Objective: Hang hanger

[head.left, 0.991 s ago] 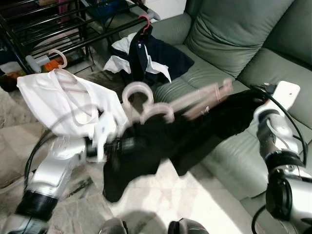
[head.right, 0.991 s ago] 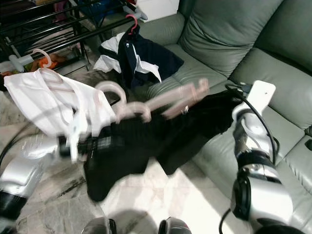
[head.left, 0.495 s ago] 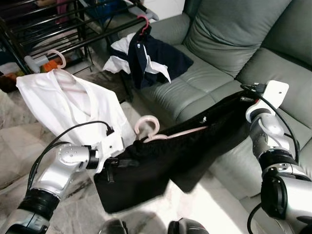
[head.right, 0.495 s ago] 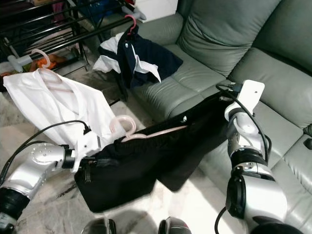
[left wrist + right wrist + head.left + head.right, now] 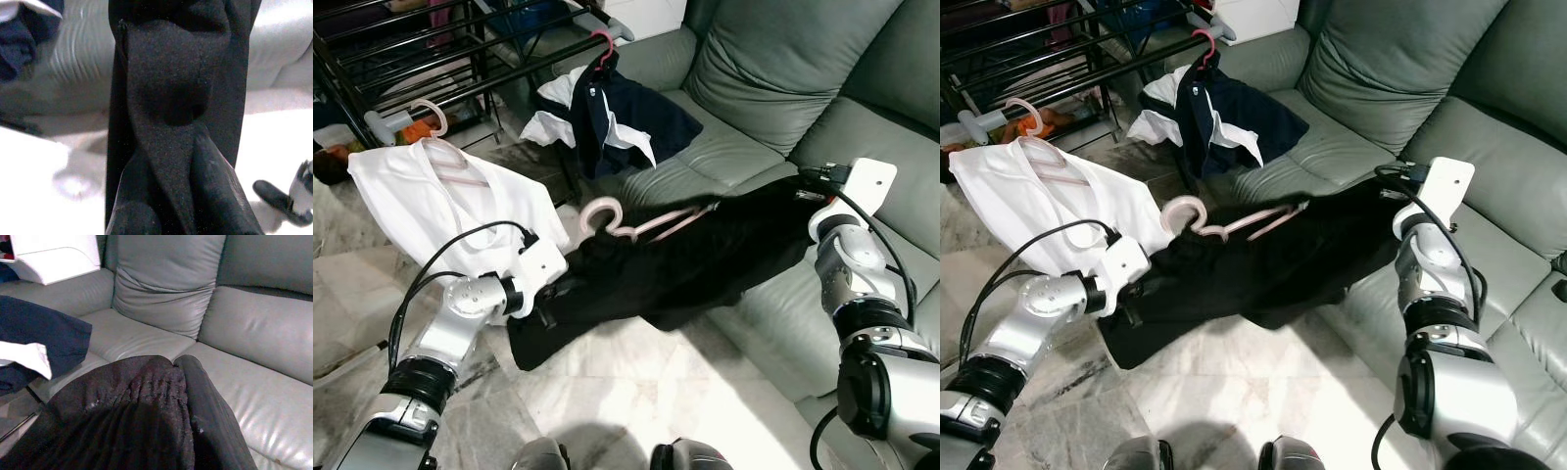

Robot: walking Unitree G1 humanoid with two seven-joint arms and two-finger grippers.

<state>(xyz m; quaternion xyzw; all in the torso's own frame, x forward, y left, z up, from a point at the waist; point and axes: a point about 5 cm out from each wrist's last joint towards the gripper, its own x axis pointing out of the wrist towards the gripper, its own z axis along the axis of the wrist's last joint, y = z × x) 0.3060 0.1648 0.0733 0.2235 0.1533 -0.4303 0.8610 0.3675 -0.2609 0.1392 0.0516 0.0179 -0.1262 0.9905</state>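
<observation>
A black garment (image 5: 685, 269) with a pale pink hanger (image 5: 625, 225) in its neck is stretched between my two grippers, in front of the sofa. My left gripper (image 5: 563, 286) is shut on the garment's left end; the left wrist view shows black cloth (image 5: 171, 98) pinched between the fingers (image 5: 220, 196). My right gripper (image 5: 793, 196) is shut on the right end above the sofa seat, with cloth (image 5: 146, 396) bunched against a finger (image 5: 208, 406). The hanger's hook (image 5: 600, 211) points up toward the black drying rack (image 5: 460, 69).
On the rack hang a white shirt (image 5: 440, 206) on a pink hanger and a navy and white top (image 5: 617, 122) on a red hanger. A grey-green sofa (image 5: 773, 88) lies to the right. Marble floor (image 5: 636, 392) is below, with my feet (image 5: 607, 455) at the bottom edge.
The garment has sunk slightly and been pulled flatter between the grippers. My left gripper moved down and toward the sofa, and the hanger hook now sits a little lower. The right arm barely shifted.
</observation>
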